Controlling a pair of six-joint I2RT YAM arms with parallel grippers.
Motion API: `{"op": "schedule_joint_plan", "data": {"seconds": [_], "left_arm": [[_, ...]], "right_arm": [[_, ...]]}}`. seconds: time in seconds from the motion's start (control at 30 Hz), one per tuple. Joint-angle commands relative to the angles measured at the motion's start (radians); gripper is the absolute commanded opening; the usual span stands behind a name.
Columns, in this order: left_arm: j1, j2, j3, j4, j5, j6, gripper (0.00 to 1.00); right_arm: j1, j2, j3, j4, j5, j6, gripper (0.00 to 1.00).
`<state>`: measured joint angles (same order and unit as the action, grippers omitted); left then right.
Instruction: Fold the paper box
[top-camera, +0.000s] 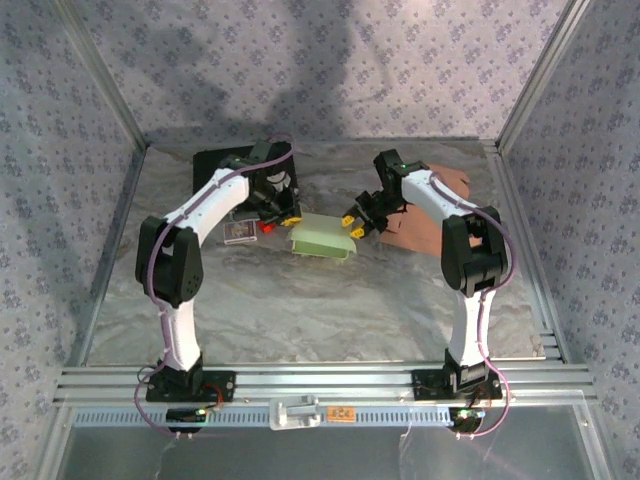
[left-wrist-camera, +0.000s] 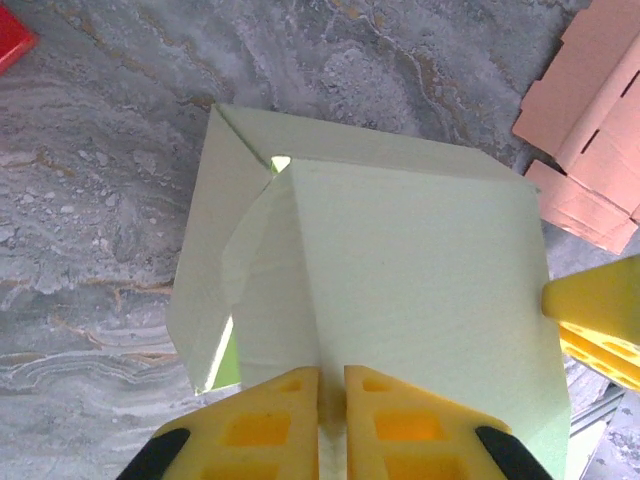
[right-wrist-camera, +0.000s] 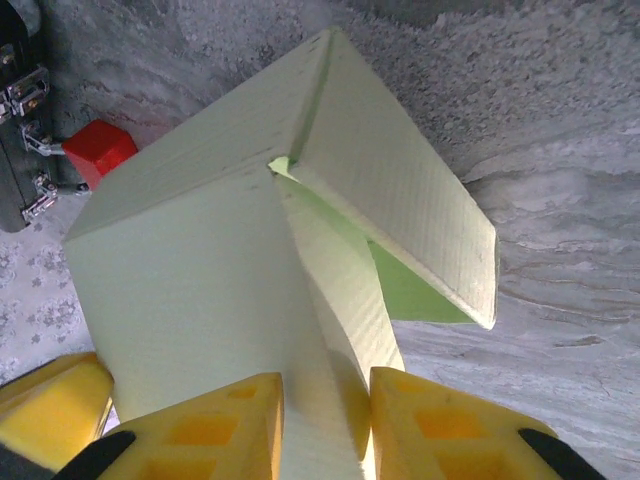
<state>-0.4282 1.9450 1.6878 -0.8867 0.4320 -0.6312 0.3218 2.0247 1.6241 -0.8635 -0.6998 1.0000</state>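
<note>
We see the paper box (top-camera: 322, 238), one pale green piece, lying near the middle of the marble table (top-camera: 300, 310), between the two arms. Bare tabletop runs from the box's near edge to the arm bases and out to the metal rails (top-camera: 100, 290) at the left and right, and patterned cloth walls close the sides and back. The left gripper (left-wrist-camera: 331, 375) has its yellow fingers drawn almost together at the box's left end, where a crease meets them. The right gripper (right-wrist-camera: 327, 395) stands a little wider, open around a folded flap of the same box. On each side one flap leans outward from the box, leaving a narrow gap at the corner. Through those gaps the inside shows only as slivers of brighter green, so we cannot tell what it holds. Beside the box we count one red block (right-wrist-camera: 98, 150), one dark case (top-camera: 240, 232) just left of it, one small patterned card in front of the case, and one flat brown cardboard blank (top-camera: 445, 190) behind the right arm, apart from the green box
</note>
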Motion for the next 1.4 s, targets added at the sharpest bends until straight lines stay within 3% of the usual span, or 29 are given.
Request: {"op": "schedule_joint_plan", "data": {"seconds": [0.0, 0.37, 0.8, 1.17, 1.37], "left_arm": [[-0.009, -0.048, 0.029, -0.021, 0.076, -0.012, 0.12], [-0.007, -0.047, -0.037, 0.023, 0.088, -0.027, 0.12], [-0.001, -0.120, -0.079, 0.102, 0.112, -0.153, 0.11], [0.000, -0.144, -0.164, 0.201, 0.129, -0.245, 0.11], [0.000, -0.136, -0.263, 0.336, 0.123, -0.270, 0.11]], "right_arm": [[0.005, -0.039, 0.025, 0.003, -0.070, -0.020, 0.28], [-0.001, -0.032, 0.014, 0.026, -0.073, -0.009, 0.27], [0.006, -0.077, 0.044, -0.012, -0.084, -0.013, 0.22], [0.013, -0.109, -0.008, 0.020, -0.094, 0.012, 0.17], [0.017, -0.061, 0.006, 0.024, -0.086, -0.010, 0.16]]}}
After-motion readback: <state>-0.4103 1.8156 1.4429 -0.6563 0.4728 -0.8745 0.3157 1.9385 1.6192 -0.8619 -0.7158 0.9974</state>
